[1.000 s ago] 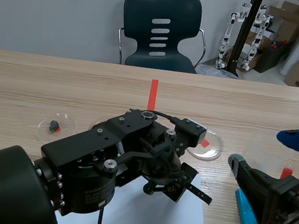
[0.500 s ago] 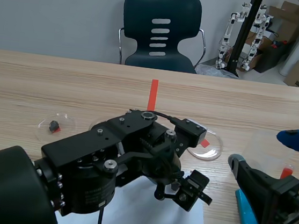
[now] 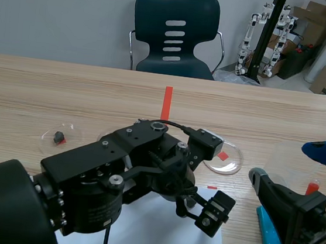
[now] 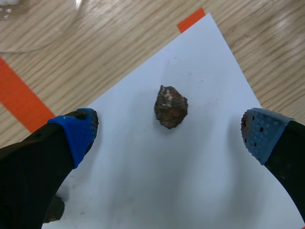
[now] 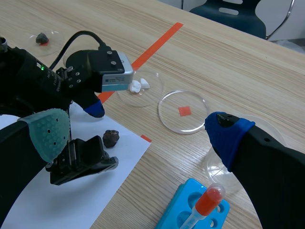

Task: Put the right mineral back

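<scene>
At the counter's [image 3: 49, 85] near edge lies a white sheet [image 3: 150, 235]. The right hand [image 5: 137, 136] sits open near the right edge. Within 1 second the left hand [image 4: 169, 137] has opened wide over the sheet. It now hangs open astride the brown mineral [image 4: 170, 107], not touching it, so drawing away looks next.

We see bright, even indoor light and no hard-edged shadows. On the white paper [image 4: 200, 191], soft grey shadows spread below the fingers [image 4: 76, 136] of the left gripper [image 4: 169, 135], and a faint one hugs the mineral [image 4: 170, 107]. The clear dish [image 5: 160, 109] shows thin glints along its rim. The tabletop [image 3: 67, 87] is evenly lit from near edge to far edge.
</scene>
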Motion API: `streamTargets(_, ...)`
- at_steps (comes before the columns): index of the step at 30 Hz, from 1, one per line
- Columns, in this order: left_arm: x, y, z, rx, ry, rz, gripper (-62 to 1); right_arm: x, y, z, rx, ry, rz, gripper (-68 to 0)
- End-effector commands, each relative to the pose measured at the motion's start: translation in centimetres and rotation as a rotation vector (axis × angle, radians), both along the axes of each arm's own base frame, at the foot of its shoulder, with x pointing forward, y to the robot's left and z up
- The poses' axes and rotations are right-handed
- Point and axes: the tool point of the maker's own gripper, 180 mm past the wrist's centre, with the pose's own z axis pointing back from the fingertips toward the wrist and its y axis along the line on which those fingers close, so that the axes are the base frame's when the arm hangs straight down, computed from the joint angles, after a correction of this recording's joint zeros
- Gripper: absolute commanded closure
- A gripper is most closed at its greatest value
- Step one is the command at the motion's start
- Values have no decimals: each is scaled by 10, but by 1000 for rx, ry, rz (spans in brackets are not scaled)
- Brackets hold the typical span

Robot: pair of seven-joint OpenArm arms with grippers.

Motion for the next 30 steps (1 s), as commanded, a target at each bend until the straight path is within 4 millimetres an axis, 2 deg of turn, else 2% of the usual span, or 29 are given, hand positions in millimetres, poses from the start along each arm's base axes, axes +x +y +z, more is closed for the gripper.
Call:
streamTargets(1, 5, -4, 14, -45, -45, 5, -623, 3, 2, 11, 16, -34, 5, -591)
streamTargets(11, 0, 0, 41, -99, -131, -12, -623, 3, 2, 11, 16, -34, 5, -591)
streamTargets(30, -2, 3, 40, -87, -118, -15, -623, 3, 2, 11, 16, -34, 5, -591)
